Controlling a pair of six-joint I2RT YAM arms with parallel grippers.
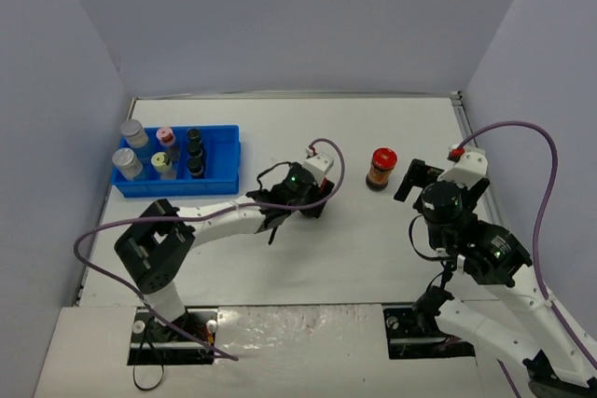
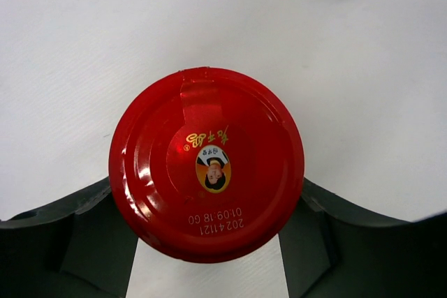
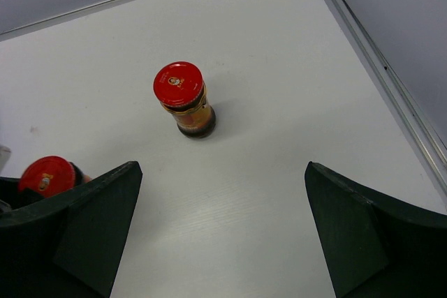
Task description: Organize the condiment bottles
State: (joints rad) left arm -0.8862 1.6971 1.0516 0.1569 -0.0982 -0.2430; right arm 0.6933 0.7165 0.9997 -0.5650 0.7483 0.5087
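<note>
White surface (image 1: 373, 249), centre frame: left fingers (image 2: 91, 242) clenched round red-lidded jar (image 2: 206, 165) below its lid; glass likely rigid, slick, breakable. Right fingers (image 3: 84, 221) spread, empty.

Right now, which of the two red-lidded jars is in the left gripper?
The round red-lidded jar on the left: the left gripper is closed around it. The other red-lidded amber jar stands free further right, before the open right gripper.

Mid-table, a jar (image 2: 206, 165) sits within your left gripper (image 1: 303, 196); a second jar (image 1: 381, 168) stands to its right, before your right gripper (image 1: 417, 177); the bin (image 1: 177, 187) lies far left.
</note>
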